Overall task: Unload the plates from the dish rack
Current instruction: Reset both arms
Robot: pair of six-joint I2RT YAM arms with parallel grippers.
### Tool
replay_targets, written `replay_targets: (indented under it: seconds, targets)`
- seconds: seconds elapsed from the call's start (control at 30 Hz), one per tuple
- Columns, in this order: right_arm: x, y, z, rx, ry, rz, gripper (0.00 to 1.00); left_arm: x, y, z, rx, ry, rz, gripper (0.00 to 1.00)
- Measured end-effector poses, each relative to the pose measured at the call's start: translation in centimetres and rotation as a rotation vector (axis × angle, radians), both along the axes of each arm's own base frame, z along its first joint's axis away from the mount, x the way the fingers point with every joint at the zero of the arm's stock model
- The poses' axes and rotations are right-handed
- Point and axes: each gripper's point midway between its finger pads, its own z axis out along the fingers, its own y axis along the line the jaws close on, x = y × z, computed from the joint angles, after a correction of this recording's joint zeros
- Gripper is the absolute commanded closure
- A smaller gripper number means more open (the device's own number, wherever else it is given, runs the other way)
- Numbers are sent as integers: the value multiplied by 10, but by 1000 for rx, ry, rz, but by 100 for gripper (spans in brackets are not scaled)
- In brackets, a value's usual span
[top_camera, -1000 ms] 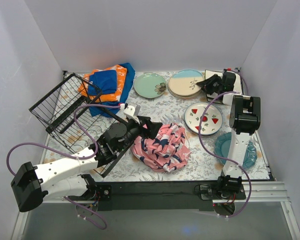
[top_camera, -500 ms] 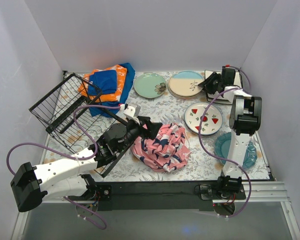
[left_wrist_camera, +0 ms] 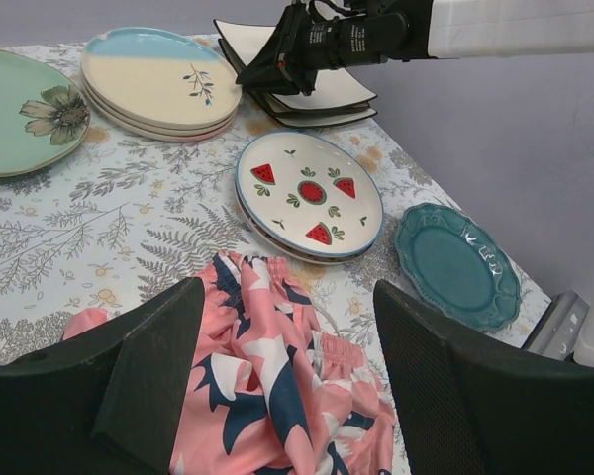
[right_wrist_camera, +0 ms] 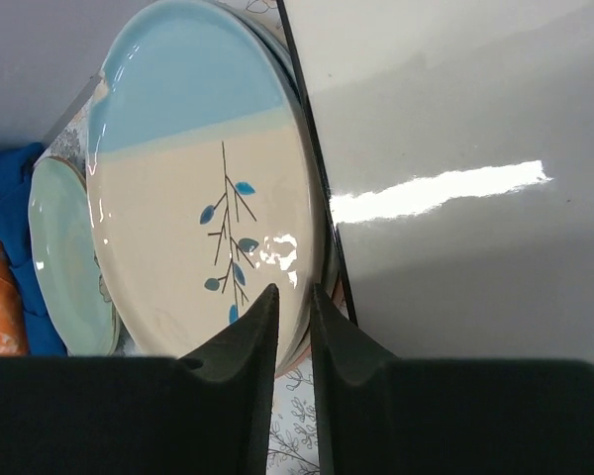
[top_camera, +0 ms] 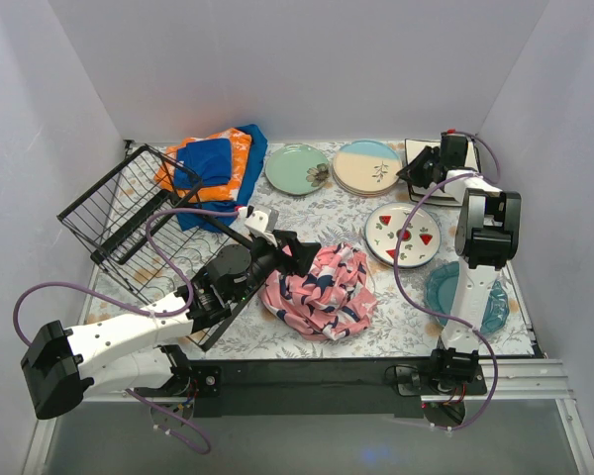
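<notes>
Dish rack (top_camera: 129, 213): black wire, at the far left of the surface (top_camera: 327, 213), tipped so that one side stands high.
Folded cloths (top_camera: 213, 163): blue and orange, just behind the rack.
Mint green plate (top_camera: 297, 168): flat on the surface at the back, well apart from the rack.
Cream-and-blue plate (top_camera: 368, 166): on top of a small stack, just right of the mint one.
Cream square plates (left_wrist_camera: 322, 97): stacked in the far right corner, beside the cream-and-blue stack.
White plate with red marks (left_wrist_camera: 309, 193): flat, nearer than the stacks.
Teal plate (left_wrist_camera: 455, 262): flat near the right edge, partly hidden by the right arm in the top view.
Pink patterned cloth (top_camera: 322, 287): bunched up mid-surface.
Left gripper (left_wrist_camera: 287, 297): above the pink cloth, jaws spread wide, holding nothing.
Right gripper (right_wrist_camera: 292, 302): at the seam between the cream-and-blue stack and the square plates. The jaws are drawn close with a thin slit between them, and I cannot tell whether they pinch anything.
</notes>
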Motion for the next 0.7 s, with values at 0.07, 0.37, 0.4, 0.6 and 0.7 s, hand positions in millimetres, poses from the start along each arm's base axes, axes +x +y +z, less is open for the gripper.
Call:
replay_targets:
  seconds: [0.07,0.37,0.4,0.6,0.7]
  targets:
    - [-1,0,2,-3,-2,4,77,0,0,0,0,0,0,32]
    - [-29,14,44,-104,-5,47,55,4,-7,-20,39,36,0,32]
    - [-36,16,56,-121,-22,51,44,5,-8,-23,43,44,5,32]
    - [-105,34,114,-246,-123,96,1,8,-7,-33,60,66,30,31]
    - [-160,66,124,-309,-159,171,2,10,-6,-32,66,66,39,31]
